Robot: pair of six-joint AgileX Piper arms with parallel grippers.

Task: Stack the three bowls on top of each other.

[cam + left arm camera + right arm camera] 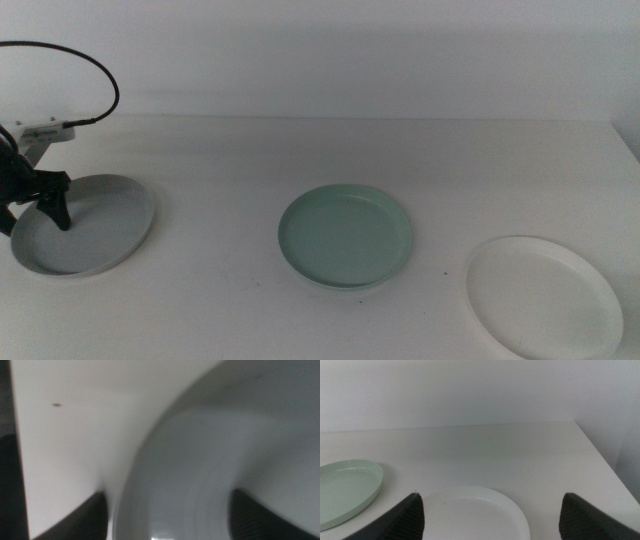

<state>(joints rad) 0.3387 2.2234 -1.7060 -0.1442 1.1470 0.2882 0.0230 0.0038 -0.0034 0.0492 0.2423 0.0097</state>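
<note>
The pale grey bowl [100, 225] sits at the table's left. My left gripper [33, 218] is open and straddles its left rim, one jaw inside the bowl and one outside. The left wrist view shows the grey bowl [225, 450] close up, its rim running between my left gripper's [170, 517] jaws. The mint green bowl [345, 237] lies in the middle and the white bowl [543, 295] at the front right. My right gripper [497, 520] is open and empty well above the table, held back from the white bowl [475, 510], with the green bowl [345, 490] to one side. It is out of the middle view.
The white table [330, 150] runs back to a white wall. Its right edge [628, 150] is near the white bowl. A black cable [95, 70] loops above the left arm.
</note>
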